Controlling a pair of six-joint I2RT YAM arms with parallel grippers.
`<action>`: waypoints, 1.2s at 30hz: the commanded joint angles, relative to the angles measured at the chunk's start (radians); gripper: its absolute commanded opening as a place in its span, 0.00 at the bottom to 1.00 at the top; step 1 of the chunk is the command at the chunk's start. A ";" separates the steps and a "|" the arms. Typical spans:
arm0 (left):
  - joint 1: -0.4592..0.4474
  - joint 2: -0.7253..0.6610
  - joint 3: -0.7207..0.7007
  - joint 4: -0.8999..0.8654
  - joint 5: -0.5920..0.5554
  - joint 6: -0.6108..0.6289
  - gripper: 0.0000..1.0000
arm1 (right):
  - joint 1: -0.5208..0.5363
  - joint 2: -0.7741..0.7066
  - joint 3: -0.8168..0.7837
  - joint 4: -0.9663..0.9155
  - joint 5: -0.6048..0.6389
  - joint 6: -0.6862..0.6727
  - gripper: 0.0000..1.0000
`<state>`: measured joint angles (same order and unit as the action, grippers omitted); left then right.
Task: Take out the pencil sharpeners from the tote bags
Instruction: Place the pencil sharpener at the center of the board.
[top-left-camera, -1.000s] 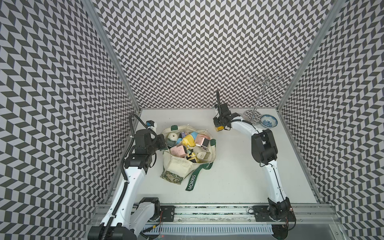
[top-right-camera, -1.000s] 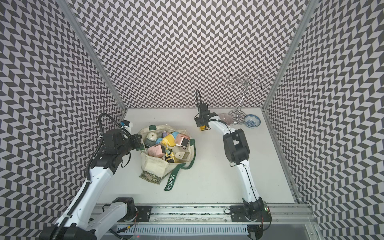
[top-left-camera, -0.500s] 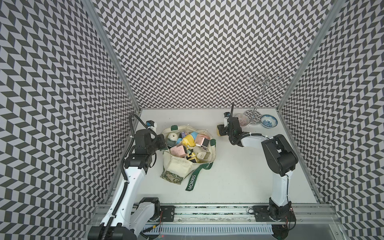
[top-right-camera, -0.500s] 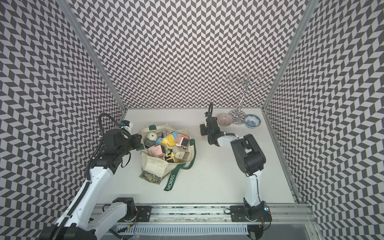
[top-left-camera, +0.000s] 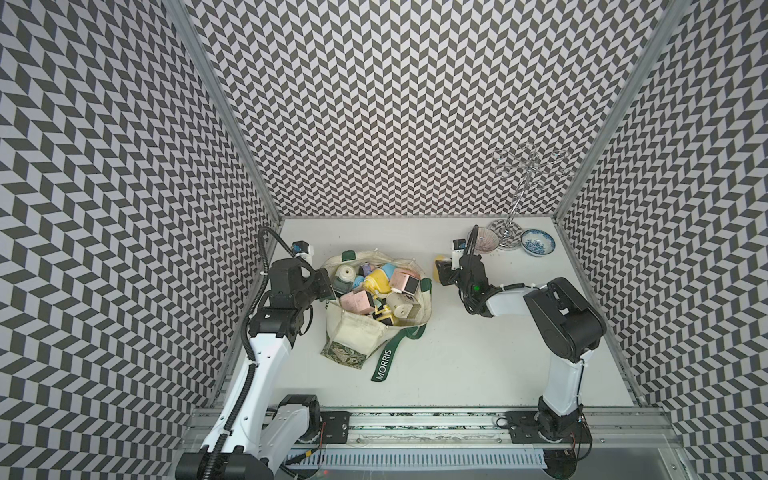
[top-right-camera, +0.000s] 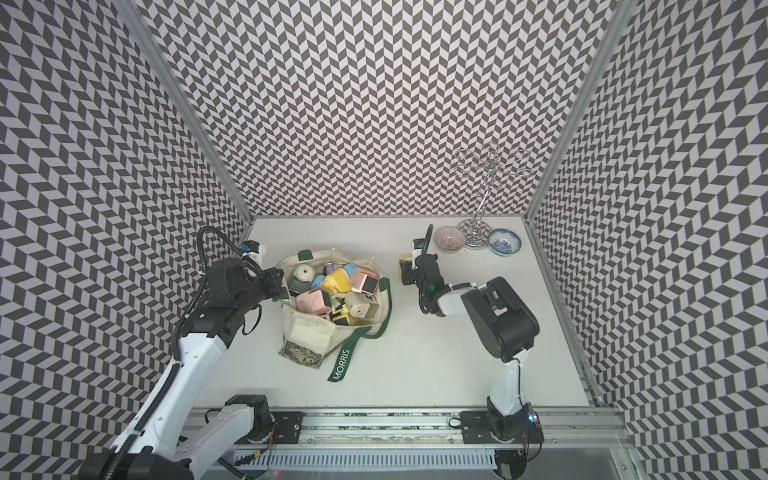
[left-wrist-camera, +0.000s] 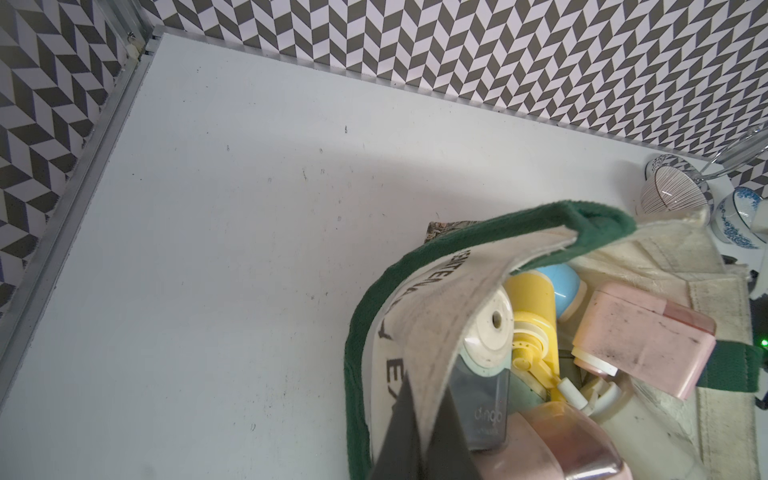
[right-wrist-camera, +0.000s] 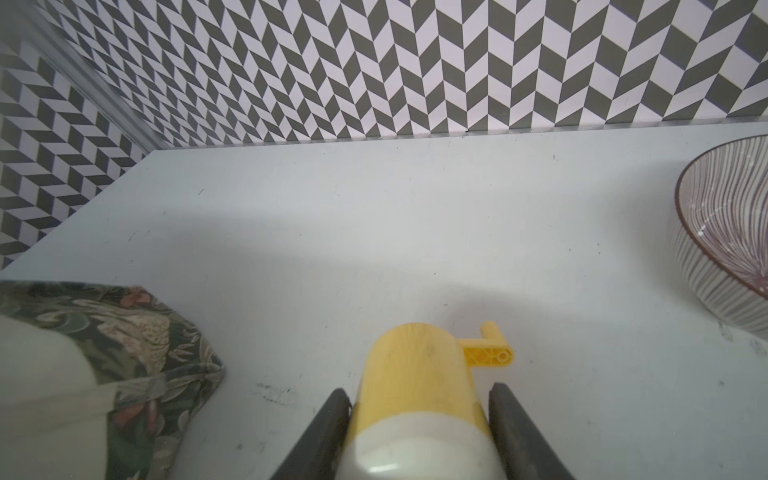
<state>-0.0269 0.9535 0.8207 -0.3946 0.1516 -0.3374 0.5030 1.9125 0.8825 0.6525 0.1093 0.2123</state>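
The cream tote bag (top-left-camera: 353, 332) (top-right-camera: 309, 332) lies open at left centre, its green strap lettered "MORRIS". Several pencil sharpeners fill its mouth, among them a pink one (top-left-camera: 405, 280) (left-wrist-camera: 640, 336) and a yellow one (top-left-camera: 380, 278). My left gripper (top-left-camera: 328, 286) (left-wrist-camera: 426, 390) is shut on the bag's rim at its left side. To the right of the bag, low over the table, my right gripper (top-left-camera: 441, 270) (right-wrist-camera: 417, 395) is shut on a yellow sharpener (right-wrist-camera: 415, 365) (top-right-camera: 402, 266), whose crank sticks out sideways.
A striped bowl (top-left-camera: 484, 241) (right-wrist-camera: 723, 241), a blue patterned bowl (top-left-camera: 538, 243) and a wire stand (top-left-camera: 509, 232) sit at the back right, just behind my right gripper. Patterned walls close the table on three sides.
My right arm has folded back to the right, and its gripper has come forward and lower with the yellow sharpener. The left arm and the bag have not moved.
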 joint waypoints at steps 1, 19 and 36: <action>-0.007 -0.022 0.006 0.025 -0.001 0.010 0.00 | 0.032 -0.028 -0.065 0.113 0.055 0.004 0.40; -0.013 -0.021 0.006 0.023 -0.004 0.009 0.00 | 0.185 0.066 -0.432 0.837 0.258 -0.089 0.53; -0.021 -0.022 0.007 0.023 -0.001 0.010 0.00 | 0.204 0.064 -0.434 0.754 0.261 -0.074 0.79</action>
<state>-0.0391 0.9535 0.8207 -0.3943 0.1452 -0.3340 0.7040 2.0029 0.4526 1.3754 0.3565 0.1516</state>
